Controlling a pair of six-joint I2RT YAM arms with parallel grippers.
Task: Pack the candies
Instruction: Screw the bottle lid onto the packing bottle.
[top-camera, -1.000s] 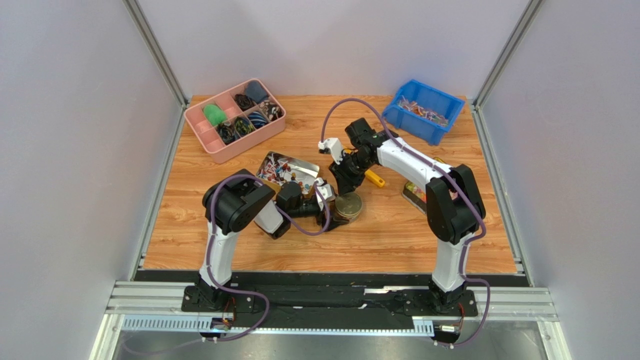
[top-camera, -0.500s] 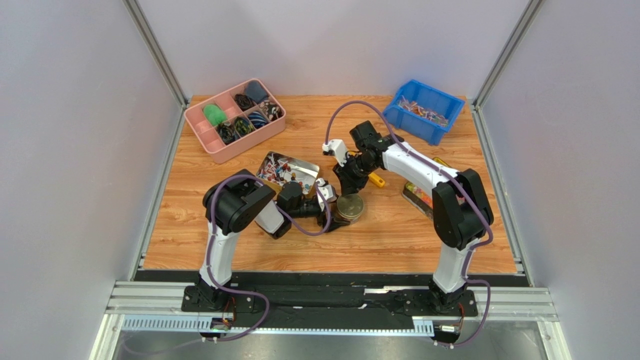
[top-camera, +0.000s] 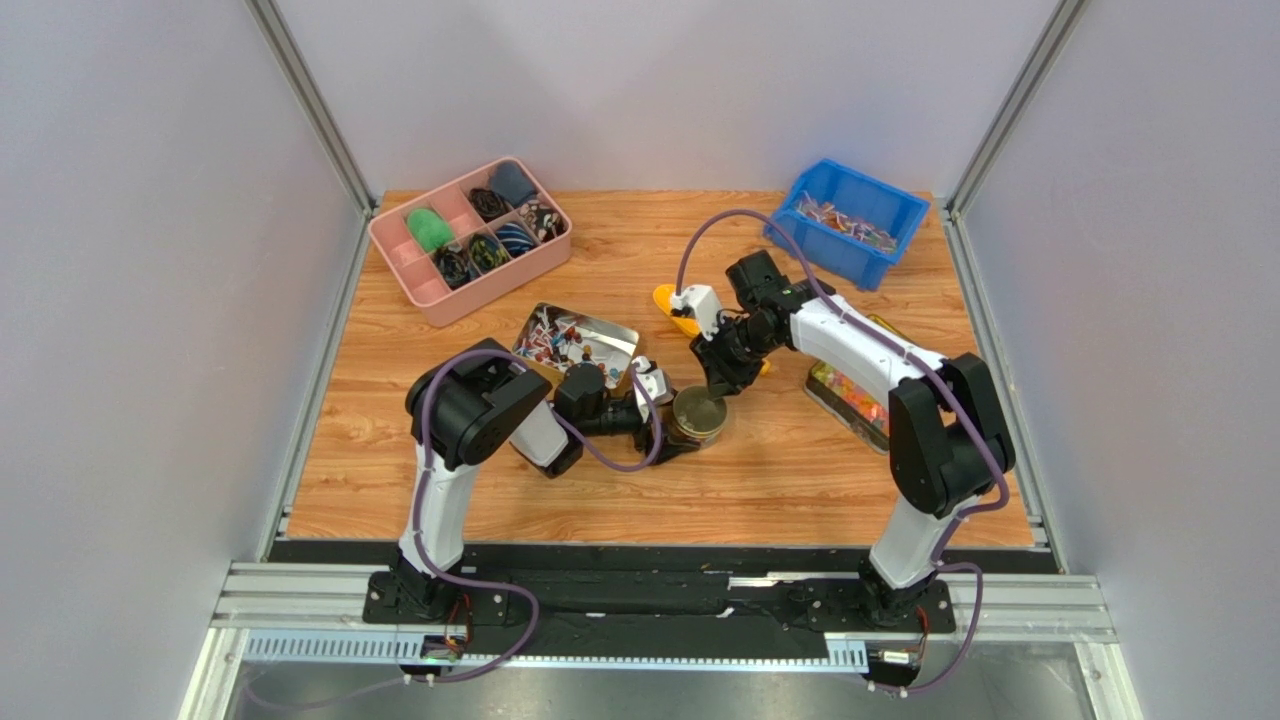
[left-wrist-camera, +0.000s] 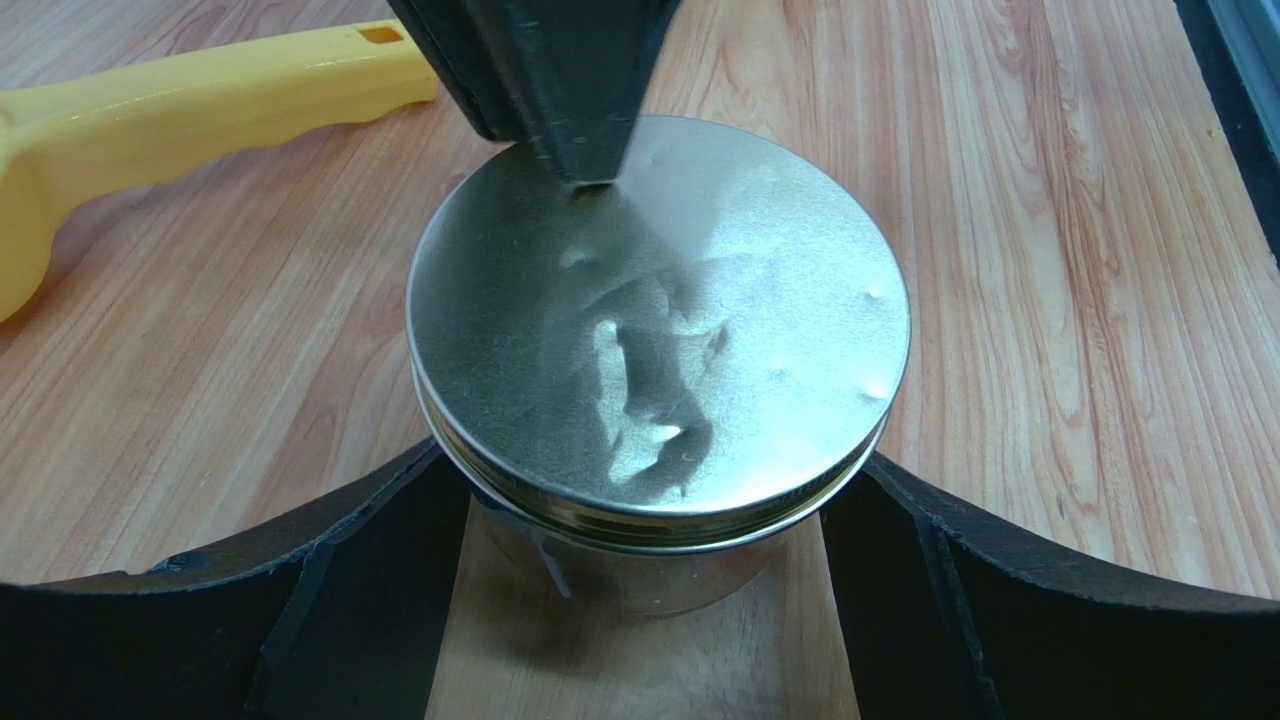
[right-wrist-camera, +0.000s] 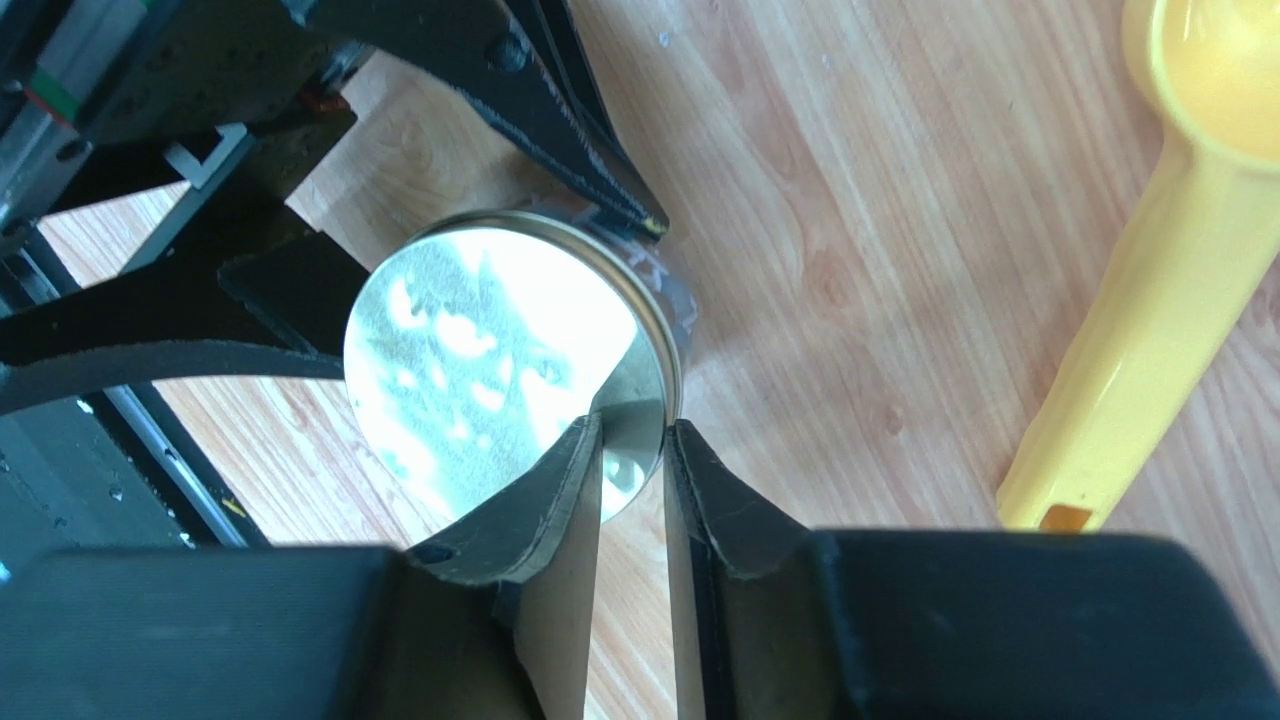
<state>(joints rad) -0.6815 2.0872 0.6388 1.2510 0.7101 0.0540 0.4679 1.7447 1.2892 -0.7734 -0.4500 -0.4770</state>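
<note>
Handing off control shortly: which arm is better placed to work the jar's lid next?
Right. The right gripper sits at the rim of the lid, jaws narrowly apart, holding nothing. The left gripper is clamped around the jar, steadying it.

The claw, fingers narrowly apart, meets the rim of a shiny lidded tin lying ahead-left. A yellow scoop lies to its right on the wooden worktop.

Table: wood-grained top.
Back left: pink divided tray is set.
Back right: blue bin is set.
Centre: open metal tin, lidded jar and yellow scoop are laid close.
Right side: metal tin of colourful candies, partly hidden.
</note>
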